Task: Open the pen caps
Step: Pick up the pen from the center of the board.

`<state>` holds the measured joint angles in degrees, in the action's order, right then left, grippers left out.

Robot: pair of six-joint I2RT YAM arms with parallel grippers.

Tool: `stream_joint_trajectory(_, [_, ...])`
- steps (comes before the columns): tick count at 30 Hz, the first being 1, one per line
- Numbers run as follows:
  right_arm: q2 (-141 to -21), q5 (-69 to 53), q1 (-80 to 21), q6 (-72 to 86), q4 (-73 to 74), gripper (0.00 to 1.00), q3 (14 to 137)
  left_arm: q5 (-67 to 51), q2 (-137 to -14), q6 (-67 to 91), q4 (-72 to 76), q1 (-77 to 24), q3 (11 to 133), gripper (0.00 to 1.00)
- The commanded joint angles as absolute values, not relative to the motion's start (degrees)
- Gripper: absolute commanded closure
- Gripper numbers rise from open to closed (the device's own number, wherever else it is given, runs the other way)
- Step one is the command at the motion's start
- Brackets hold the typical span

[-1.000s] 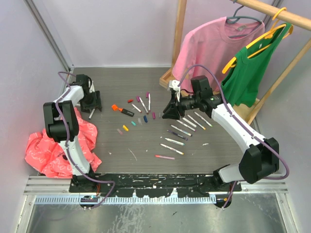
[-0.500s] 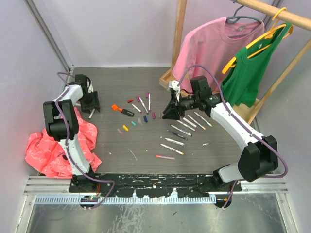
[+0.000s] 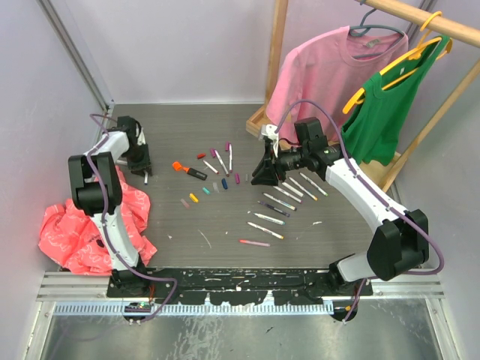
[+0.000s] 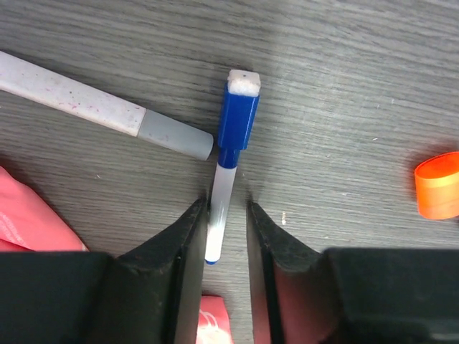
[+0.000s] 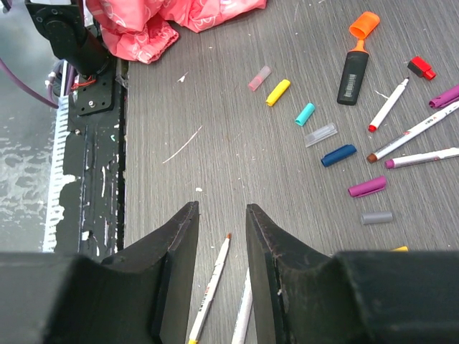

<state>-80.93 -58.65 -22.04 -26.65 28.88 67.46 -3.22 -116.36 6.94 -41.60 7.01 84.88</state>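
In the left wrist view a slim pen (image 4: 219,215) with a blue cap (image 4: 238,118) lies on the grey table, its white barrel between the jaws of my left gripper (image 4: 226,206). The left finger touches the barrel and a narrow gap shows on the other side. From above, that gripper (image 3: 141,166) is low at the table's far left. My right gripper (image 5: 221,208) hangs open above the table with nothing between its fingers; an uncapped orange-tipped pen (image 5: 211,290) lies below it. Loose pen caps, yellow (image 5: 278,92), teal (image 5: 305,113) and blue (image 5: 338,155), lie among the pens (image 3: 289,191).
A grey-capped pen (image 4: 86,104) lies just left of the blue cap, and an orange cap (image 4: 439,185) lies to the right. A crumpled pink cloth (image 3: 82,225) is by the left arm. An orange-black marker (image 3: 191,171) lies mid-table. A wooden clothes rack (image 3: 352,82) stands at the back right.
My left gripper's jaws have narrowed around the blue-capped pen, and the gripper has turned slightly. The right arm has not moved.
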Motion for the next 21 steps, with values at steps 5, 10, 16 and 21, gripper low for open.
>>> stream_joint_trajectory(5, [-80.1, -61.4, -21.8, -27.2, 28.8, 0.62, 69.0, -0.3, -117.2, 7.3, -43.4, 4.4, 85.6, 0.9])
stream_joint_trajectory(10, [-79.7, -62.4, -21.5, -27.1, 28.9, 0.62, 69.0, -0.8, -116.2, 7.4, -43.6, 3.2, 85.7, 1.0])
stream_joint_trajectory(16, [-79.2, -64.7, -21.2, -26.5, 28.6, 0.62, 68.7, -2.6, -108.9, 8.5, -41.6, 1.6, 84.5, 1.0])
stream_joint_trajectory(21, [-77.3, -68.1, -20.7, -24.3, 26.2, 0.62, 67.5, -9.1, -98.5, 12.9, -36.6, 1.6, 80.5, 1.0])
